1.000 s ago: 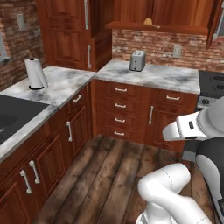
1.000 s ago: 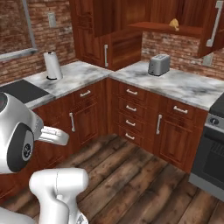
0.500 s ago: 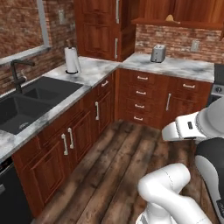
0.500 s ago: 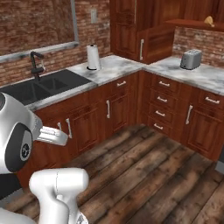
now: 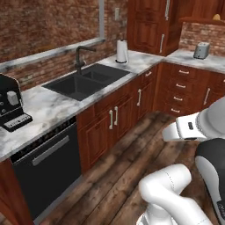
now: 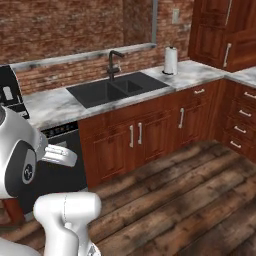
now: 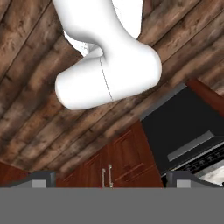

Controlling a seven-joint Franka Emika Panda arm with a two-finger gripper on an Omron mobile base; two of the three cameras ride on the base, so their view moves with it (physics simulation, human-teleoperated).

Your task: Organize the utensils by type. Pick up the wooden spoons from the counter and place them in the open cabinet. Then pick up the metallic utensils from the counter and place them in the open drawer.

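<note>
The tool (image 7: 109, 179) points at the floor, fingers wide apart and empty, tucked for travel along the counter (image 5: 48, 103).

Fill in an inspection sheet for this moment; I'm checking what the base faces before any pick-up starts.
Surface: white marble counter, veined, over reddish-brown cabinets.
Job's things: wooden spoon, partly in view on the cabinet shelf.
Clutter: black sink with dark faucet, paper towel roll, toaster, black coffee machine.
Grippers: gripper open, fingers wide apart, holding nothing, aimed at the plank floor.
Cables: nothing seen.
Surroundings: brick wall, dishwasher.
</note>
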